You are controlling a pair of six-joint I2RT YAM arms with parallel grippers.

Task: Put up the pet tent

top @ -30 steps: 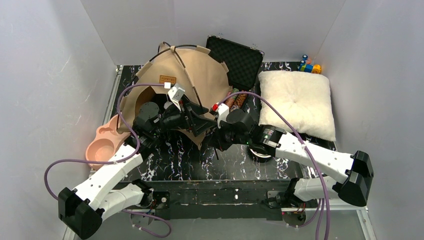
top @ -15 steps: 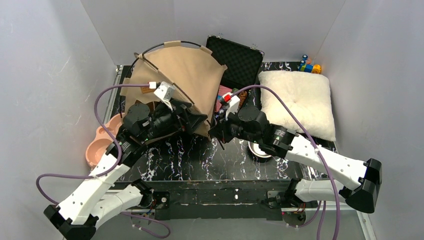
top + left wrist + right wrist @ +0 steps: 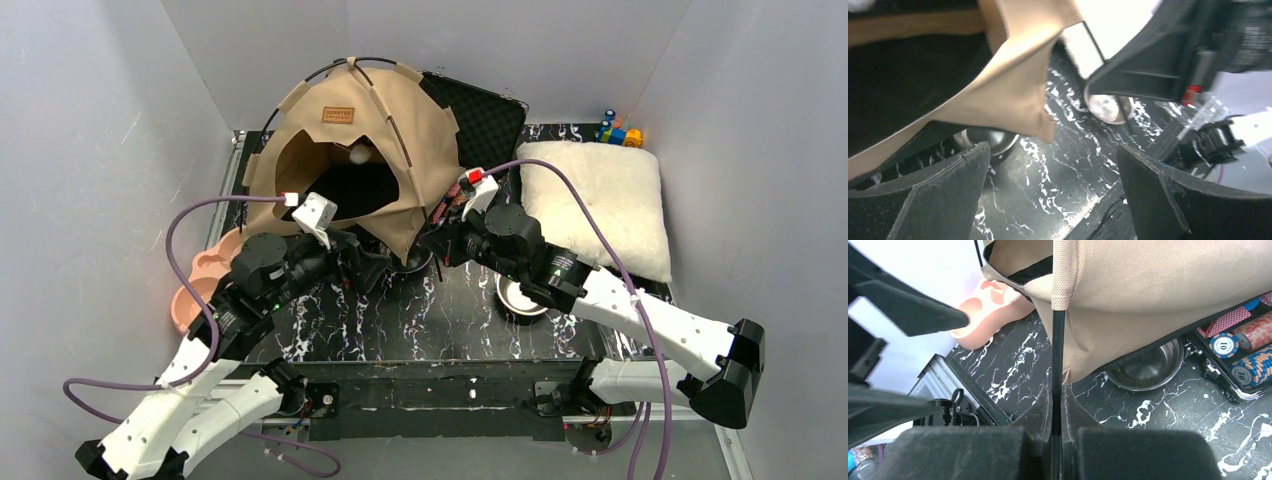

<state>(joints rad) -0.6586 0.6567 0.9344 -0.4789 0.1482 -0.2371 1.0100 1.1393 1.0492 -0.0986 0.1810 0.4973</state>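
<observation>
The tan pet tent (image 3: 350, 140) stands at the back, brown label (image 3: 337, 115) on top, dark arched entrance (image 3: 345, 190) facing front. Thin black poles arch over it. My right gripper (image 3: 432, 243) is shut on a black pole (image 3: 1058, 350) at the tent's front right corner. In the right wrist view the gripper (image 3: 1057, 395) pinches the pole just below its fabric sleeve (image 3: 1064, 275). My left gripper (image 3: 372, 268) is open and empty, just in front of the tent's lower edge. In the left wrist view the gripper (image 3: 1058, 190) hangs over bare table, with the fabric corner (image 3: 1018, 95) above it.
A fluffy white cushion (image 3: 595, 205) lies at the right. A black case (image 3: 485, 115) with poker chips (image 3: 1248, 352) sits behind the tent. A pink double bowl (image 3: 205, 285) is at the left. Steel bowls sit under the tent's edge (image 3: 1148, 365) and near my right arm (image 3: 520, 300).
The tent has swung from tilted on its side to upright, entrance now facing front. My left gripper has drawn back toward the near left. My right gripper has kept hold of the pole.
</observation>
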